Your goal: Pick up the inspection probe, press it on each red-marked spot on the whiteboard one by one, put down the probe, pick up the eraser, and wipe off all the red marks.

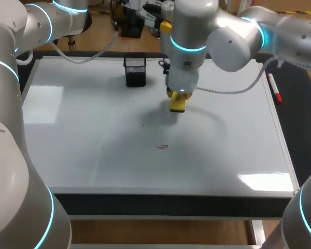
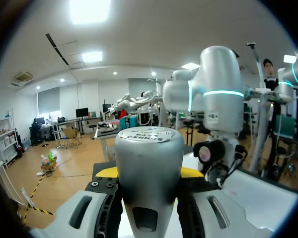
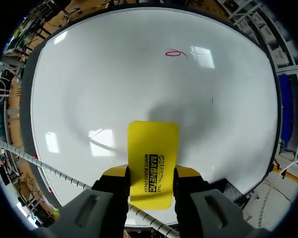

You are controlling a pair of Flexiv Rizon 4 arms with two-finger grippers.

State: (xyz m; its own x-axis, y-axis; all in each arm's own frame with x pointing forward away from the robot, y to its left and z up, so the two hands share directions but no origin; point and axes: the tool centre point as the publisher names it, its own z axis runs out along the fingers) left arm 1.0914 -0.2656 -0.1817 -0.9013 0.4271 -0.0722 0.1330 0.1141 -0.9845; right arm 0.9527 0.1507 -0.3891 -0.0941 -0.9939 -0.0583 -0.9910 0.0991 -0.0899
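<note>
With probing seemingly over, the right gripper [image 3: 151, 172] pinched the yellow rectangular plastic eraser [image 3: 153, 148], one red scribble [image 3: 173, 53] ahead unwiped on the white whiteboard [image 3: 89, 74], while the left gripper [image 2: 149, 172] clasped the silver cylindrical probe [image 2: 148, 153].

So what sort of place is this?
Likely a robotics test bench: a flat white whiteboard with a red mark, right gripper clamping a yellow rectangular eraser, left gripper holding a silver cylindrical probe.

Probe [image 2: 148, 148] partly hides left tool [image 2: 149, 172] tips; eraser [image 1: 177, 102] half under right arm [image 1: 189, 46].
</note>
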